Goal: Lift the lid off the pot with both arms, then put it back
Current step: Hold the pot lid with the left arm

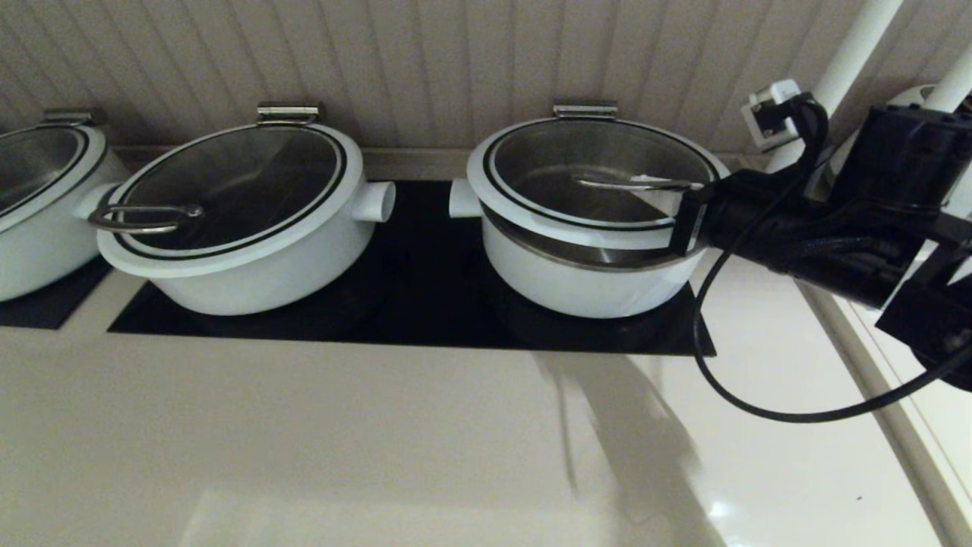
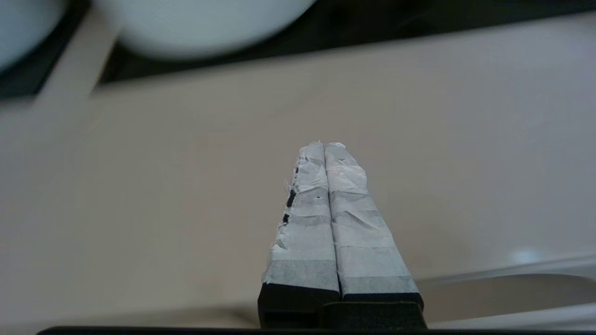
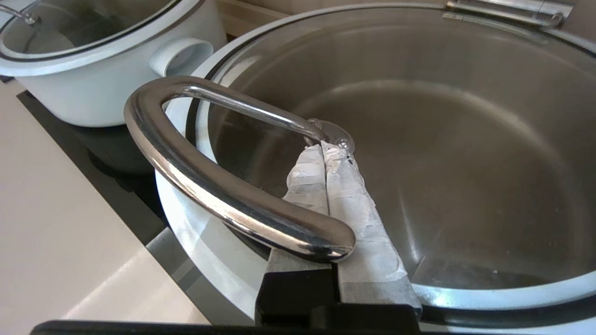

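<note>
right tool (image 3: 324,148): taped fingers pressed together, poked in under the steel handle (image 3: 219,186) of the lid, tips right by the handle's mounting disc. Not pinching the bar, it just arches over them. In the head view the tips are mostly lost behind the handle.

left tool (image 2: 325,146): fingers together too, nothing between them, hanging over bare beige surface (image 2: 186,195). Not visible in the head view at all.

lid (image 1: 600,178): front edge sits raised a bit, hinged at the back by the steel hinge (image 1: 585,109). You can see a gap with the steel inner bowl showing under the white rim.

pot (image 1: 592,285): white, on the black mat (image 1: 425,304), right of the middle. Only its left stubby handle (image 1: 462,199) shows, the right one is hidden behind the arm.

right arm (image 1: 820,235): comes in from the right, cable (image 1: 729,380) drooping below it, partly cut off by the frame edge.

other pot (image 1: 250,262): left of it on the same mat, lid down, loop handle at the front left.

third pot (image 1: 38,213): far left, cut off by the frame.
</note>
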`<state>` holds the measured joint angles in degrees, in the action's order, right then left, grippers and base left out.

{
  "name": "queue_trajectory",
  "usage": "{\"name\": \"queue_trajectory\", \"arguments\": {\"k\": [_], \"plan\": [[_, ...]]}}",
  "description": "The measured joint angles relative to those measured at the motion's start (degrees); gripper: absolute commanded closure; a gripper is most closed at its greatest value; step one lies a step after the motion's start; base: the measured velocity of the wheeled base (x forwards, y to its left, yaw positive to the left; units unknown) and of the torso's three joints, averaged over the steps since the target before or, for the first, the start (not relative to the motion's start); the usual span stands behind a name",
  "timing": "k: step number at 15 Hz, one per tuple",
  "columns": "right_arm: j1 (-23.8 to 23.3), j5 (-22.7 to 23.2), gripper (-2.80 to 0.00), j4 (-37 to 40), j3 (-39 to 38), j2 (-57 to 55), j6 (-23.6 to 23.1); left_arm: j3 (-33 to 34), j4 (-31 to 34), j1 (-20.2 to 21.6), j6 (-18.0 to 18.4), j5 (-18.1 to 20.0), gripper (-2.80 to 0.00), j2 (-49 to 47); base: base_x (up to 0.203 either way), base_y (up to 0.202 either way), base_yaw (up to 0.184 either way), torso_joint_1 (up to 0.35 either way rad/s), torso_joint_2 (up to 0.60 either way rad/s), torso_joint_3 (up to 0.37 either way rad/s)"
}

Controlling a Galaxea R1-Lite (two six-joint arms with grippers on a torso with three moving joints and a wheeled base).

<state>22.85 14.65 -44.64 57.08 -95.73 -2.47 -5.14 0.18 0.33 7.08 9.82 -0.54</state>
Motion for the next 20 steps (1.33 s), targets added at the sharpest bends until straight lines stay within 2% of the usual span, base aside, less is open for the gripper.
{"name": "queue_trajectory", "arguments": {"k": [2,5,11,15,20], "plan": [[-0.02,0.0,0.0,-0.01,0.27,-0.07,0.05,-3.07,-0.21,0.0,0.06,3.46,0.0,-2.09,0.0,0.0,0.0,0.0,0.0,0.0],[-0.05,0.01,0.0,0.0,0.36,-0.11,0.05,-9.56,-1.46,-0.02,0.11,4.97,0.0,-9.4,0.0,0.0,0.0,0.0,0.0,0.0],[-0.02,0.0,0.0,-0.01,0.55,-0.21,0.13,-21.47,-15.17,-0.43,-0.05,7.31,0.0,-31.27,0.0,0.0,0.0,0.0,0.0,0.0],[-0.11,0.01,0.0,-0.01,0.91,-0.49,0.13,-26.07,-19.17,-8.04,-0.71,7.45,0.0,-42.3,0.0,0.0,0.0,0.0,0.0,0.0],[-0.11,-0.07,0.0,-0.07,3.34,-1.68,0.06,-32.21,-30.27,-16.88,-0.58,6.26,0.0,-58.18,0.0,0.0,0.0,0.0,0.0,0.0]]}}
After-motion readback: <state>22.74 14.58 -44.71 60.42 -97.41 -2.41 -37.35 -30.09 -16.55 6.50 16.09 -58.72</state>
